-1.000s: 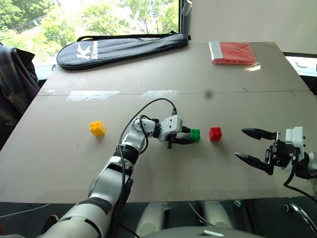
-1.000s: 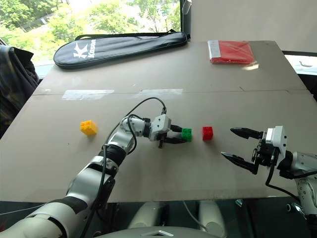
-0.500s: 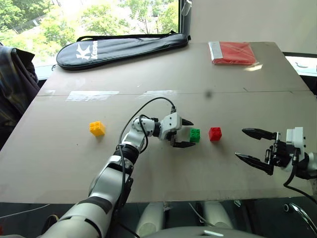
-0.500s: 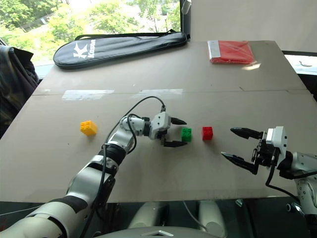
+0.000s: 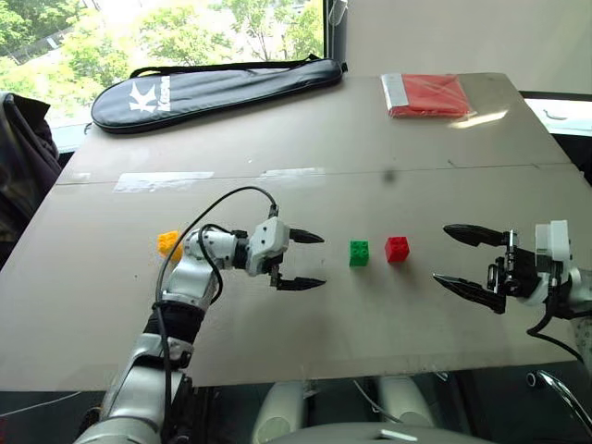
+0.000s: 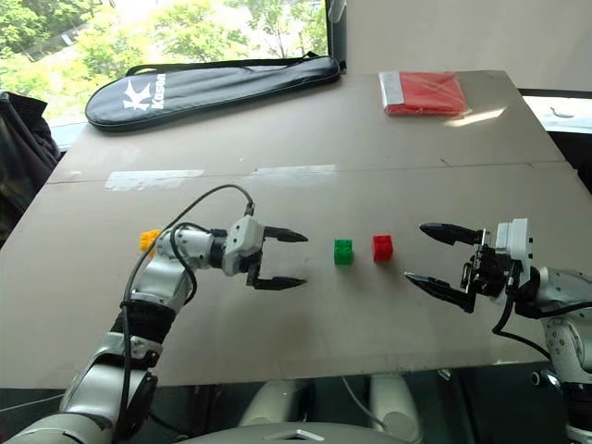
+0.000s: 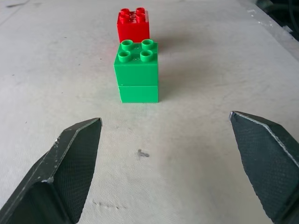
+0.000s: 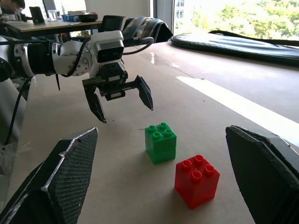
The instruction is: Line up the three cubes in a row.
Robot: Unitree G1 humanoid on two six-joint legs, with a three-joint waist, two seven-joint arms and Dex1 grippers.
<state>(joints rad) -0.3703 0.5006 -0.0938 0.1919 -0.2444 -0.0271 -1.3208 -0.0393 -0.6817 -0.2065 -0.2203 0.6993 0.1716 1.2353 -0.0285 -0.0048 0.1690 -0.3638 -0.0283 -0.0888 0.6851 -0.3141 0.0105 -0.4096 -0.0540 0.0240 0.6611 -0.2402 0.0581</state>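
- The small green studded plastic cube (image 5: 359, 252) is seen standing on the broad tan tabletop (image 5: 305, 148), about midway along its width and nearer the front edge than the far edge.
- The small red studded plastic cube (image 5: 397, 249) is set just beside the green one, on the side toward the right edge, with a narrow gap between them (the two are not touching).
- The small yellow studded plastic cube (image 5: 168, 243) is found well apart from the other two, toward the left edge of the tabletop; it is partly hidden behind the left arm.
- The left gripper (image 5: 302, 260) is held just above the tabletop between the yellow cube and the green one, pointed at the green cube, with its two black fingers spread wide and nothing between them (in the left wrist view the green cube (image 7: 136, 72) is seen ahead of the fingertips, clear of them).
- The right gripper (image 5: 456, 255) is held near the right edge of the tabletop, pointed toward the red cube, its black fingers likewise spread wide and empty.
- A long black zipped racket bag (image 5: 217, 80) is laid along the far edge, toward the far left corner.
- A flat red packet in clear wrapping (image 5: 425, 94) is laid near the far right corner.
- Strips of clear tape (image 5: 163, 180) are seen along a seam that crosses the tabletop.
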